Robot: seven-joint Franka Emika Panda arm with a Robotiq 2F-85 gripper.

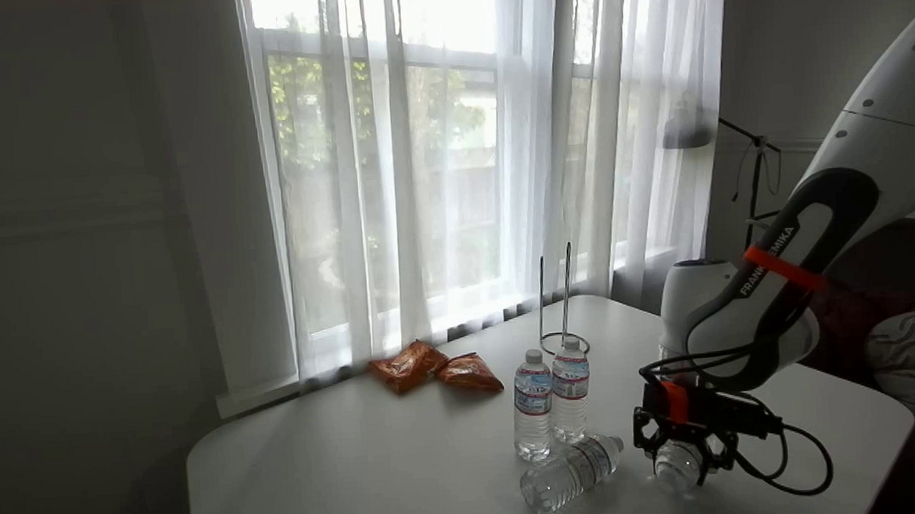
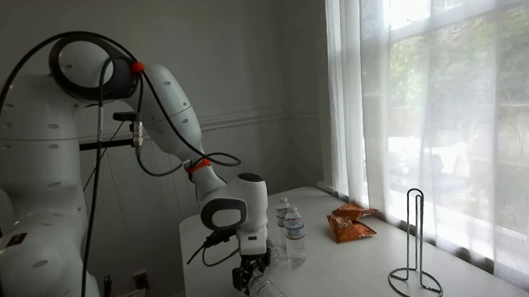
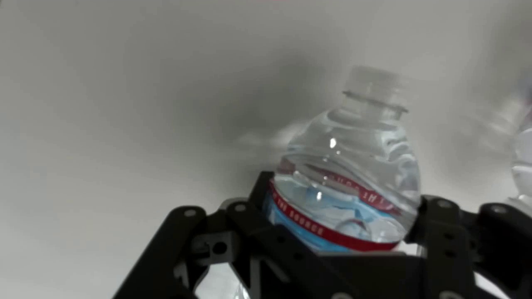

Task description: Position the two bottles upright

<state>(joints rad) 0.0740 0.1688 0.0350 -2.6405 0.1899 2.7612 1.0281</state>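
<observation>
My gripper [image 3: 341, 203] is shut around the label band of a clear water bottle [image 3: 353, 162], with a finger against each side. In the wrist view its cap end points up and away. In both exterior views this held bottle [image 1: 678, 467] is tilted low over the table; it shows below the gripper [image 2: 253, 272] as a ribbed clear body [image 2: 269, 293]. Whether it touches the table is unclear. Another bottle [image 1: 572, 474] lies on its side beside the gripper; it is mostly hidden behind the gripper in an exterior view [image 2: 273, 254]. Two similar bottles [image 1: 533, 406] [image 1: 572, 392] stand upright close behind it.
Two orange snack packets [image 1: 410, 366] [image 1: 470, 372] lie on the white table [image 1: 343, 467] near the window. A metal wire stand [image 2: 416, 240] stands near the window side. Part of another clear bottle [image 3: 524, 160] shows at the right edge of the wrist view. Cables loop beside the gripper.
</observation>
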